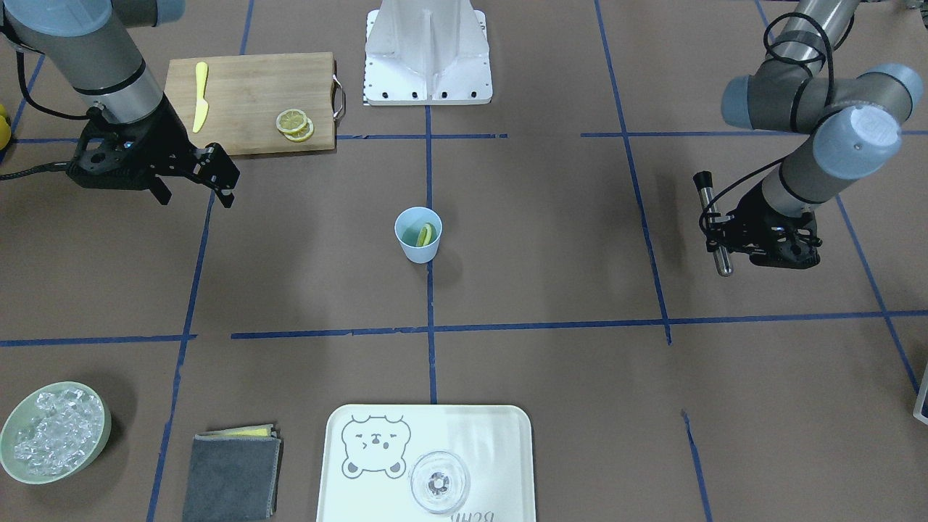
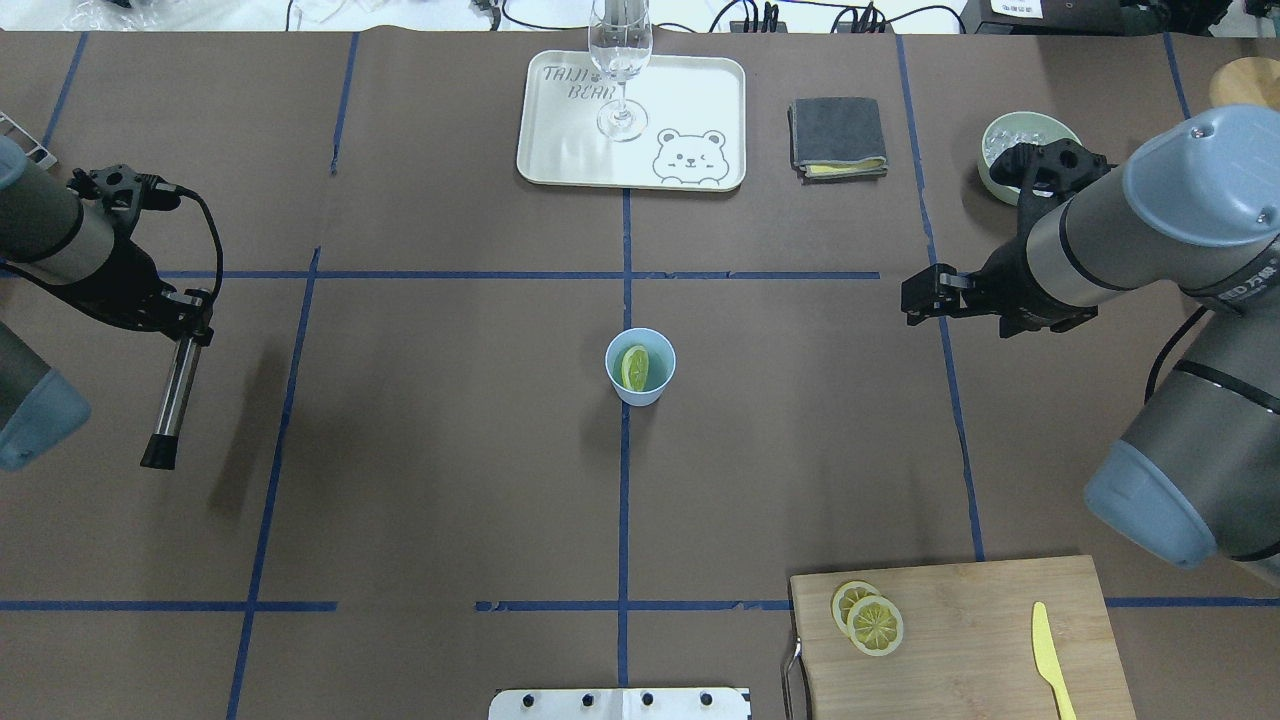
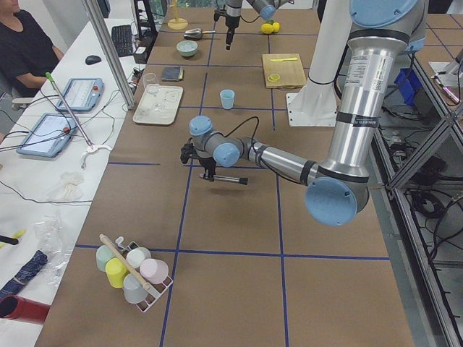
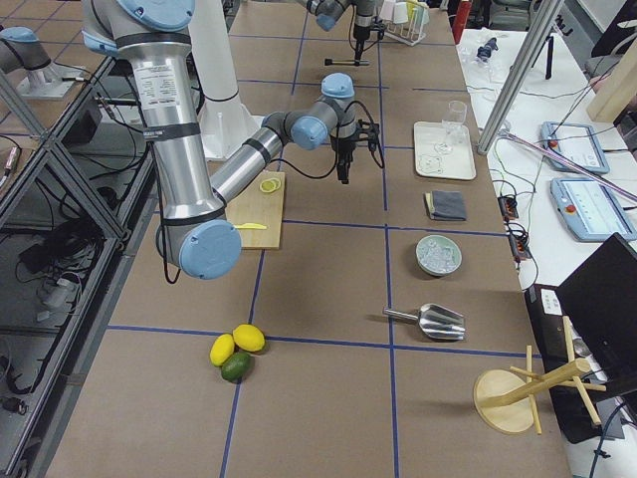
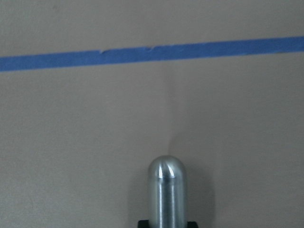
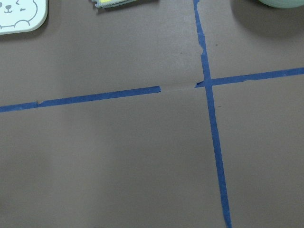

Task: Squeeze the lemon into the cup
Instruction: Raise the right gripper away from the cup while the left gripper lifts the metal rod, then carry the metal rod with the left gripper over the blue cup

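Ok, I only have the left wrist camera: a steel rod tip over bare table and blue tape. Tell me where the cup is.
Observer: The cup stands upright in the middle of the work area, right on a blue tape line.
Operator: Check it for lemon.
Observer: One lemon slice leans on edge inside it, against the wall.
Operator: Report the right gripper.
Observer: The right gripper is open and empty, off to the robot's right of the cup and not touching it.
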`<state>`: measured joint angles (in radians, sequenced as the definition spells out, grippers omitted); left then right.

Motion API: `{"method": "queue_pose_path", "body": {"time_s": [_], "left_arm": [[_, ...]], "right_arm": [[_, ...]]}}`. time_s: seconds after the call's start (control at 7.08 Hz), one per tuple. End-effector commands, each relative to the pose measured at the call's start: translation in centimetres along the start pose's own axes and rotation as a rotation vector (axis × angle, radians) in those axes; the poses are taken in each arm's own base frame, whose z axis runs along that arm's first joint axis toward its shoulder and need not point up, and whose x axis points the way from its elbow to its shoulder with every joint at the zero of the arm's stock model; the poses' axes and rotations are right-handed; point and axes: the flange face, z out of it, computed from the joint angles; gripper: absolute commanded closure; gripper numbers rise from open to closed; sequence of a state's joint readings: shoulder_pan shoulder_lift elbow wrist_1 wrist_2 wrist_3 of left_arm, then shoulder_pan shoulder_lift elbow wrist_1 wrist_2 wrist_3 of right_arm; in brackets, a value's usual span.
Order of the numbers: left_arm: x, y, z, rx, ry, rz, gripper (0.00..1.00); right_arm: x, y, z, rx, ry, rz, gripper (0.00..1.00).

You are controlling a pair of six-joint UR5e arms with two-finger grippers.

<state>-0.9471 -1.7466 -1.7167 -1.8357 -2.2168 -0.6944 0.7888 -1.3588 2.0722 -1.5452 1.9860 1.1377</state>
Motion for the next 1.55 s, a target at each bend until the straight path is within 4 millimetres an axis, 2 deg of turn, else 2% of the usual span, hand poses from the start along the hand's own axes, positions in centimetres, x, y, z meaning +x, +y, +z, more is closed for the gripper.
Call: {"method": "queue_pose_path", "body": {"time_s": [0.0,0.14,0.28,0.42,0.56,0.71,0.85,0.99,1.13,1.27,1.41], "left_arm": [[7.1,-1.1,-8.2,0.113,0.066,0.030,1.00],[10.4,-1.5,-13.0,0.265,0.061,-0.048,1.00],[14.2,-1.6,-15.8,0.366,0.093,-0.084,1.00],[19.1,-0.9,-17.8,0.448,0.133,-0.020,1.00],[26.9,1.1,-16.0,0.529,0.152,0.144,1.00],[33.9,2.2,-15.7,0.609,0.204,0.229,1.00],[35.6,1.9,-16.8,0.672,0.268,0.252,1.00],[36.2,2.1,-17.5,0.846,0.269,0.227,1.00],[39.7,4.9,-13.6,0.974,0.220,0.193,1.00],[41.1,6.5,-10.8,1.096,0.172,0.147,1.00],[41.6,5.8,-8.6,1.129,0.156,0.135,1.00]], "right_arm": [[0.0,-0.1,-0.1,0.005,0.000,0.001,0.00],[0.3,-0.3,-0.2,0.009,0.003,0.004,0.00],[0.5,-0.5,-0.2,0.020,0.009,0.009,0.00],[1.8,-0.9,-0.2,0.028,0.025,0.026,0.00],[3.2,-1.7,-0.6,0.040,0.036,0.040,0.00],[4.3,-2.3,-0.9,0.050,0.047,0.036,0.00],[5.6,-2.7,-1.0,0.053,0.063,0.020,0.00],[5.9,-2.8,-1.0,0.055,0.065,0.016,0.00],[5.9,-2.9,-1.2,0.058,0.063,0.019,0.00],[6.0,-2.9,-1.2,0.057,0.064,0.020,0.00],[6.1,-3.0,-1.3,0.060,0.063,0.021,0.00]]}}
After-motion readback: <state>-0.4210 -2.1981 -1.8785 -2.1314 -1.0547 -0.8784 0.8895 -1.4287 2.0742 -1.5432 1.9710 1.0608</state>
